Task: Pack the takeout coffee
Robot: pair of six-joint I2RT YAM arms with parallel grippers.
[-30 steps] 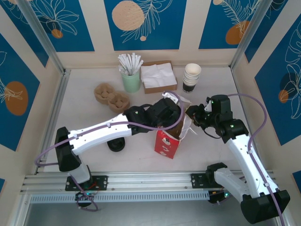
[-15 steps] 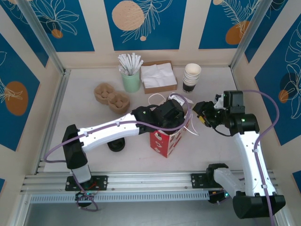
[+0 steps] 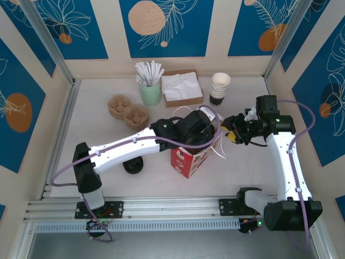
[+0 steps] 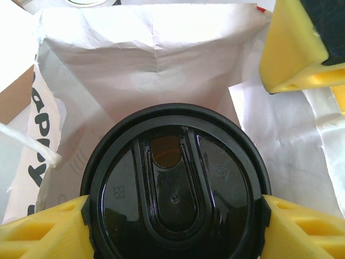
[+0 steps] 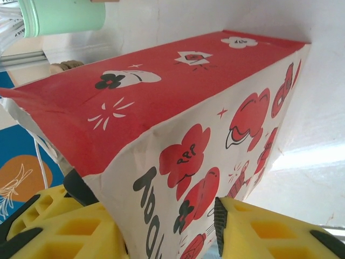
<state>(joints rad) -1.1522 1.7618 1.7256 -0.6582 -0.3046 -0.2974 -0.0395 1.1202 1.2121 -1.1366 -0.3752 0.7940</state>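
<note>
The paper bag (image 3: 186, 162) has a crowded mouth: the takeout coffee (image 4: 172, 162) in your left gripper (image 4: 172, 226) fills most of it, and your right gripper (image 3: 233, 134) straddles its right rim. Behind the bag stand the cup stack (image 3: 219, 86), napkin box (image 3: 181, 87) and straw holder (image 3: 150, 93). You have bare table (image 3: 226, 178) on the bag's near side, with a black disc (image 3: 133, 166) to its left.

- paper bag (image 5: 178, 102): fat black letters run down the white side, seen at an odd angle and cut off by the frame. I can make out a couple of round "o" shapes but no whole word.
- same bag: tiny black lettering on one of the red flower blobs, too small to read.
- same bag, in the left wrist view: a few more black letters on its left flap, also cropped.
- coffee cup (image 4: 175, 189): two small embossed marks on its black lid, not readable.
</note>
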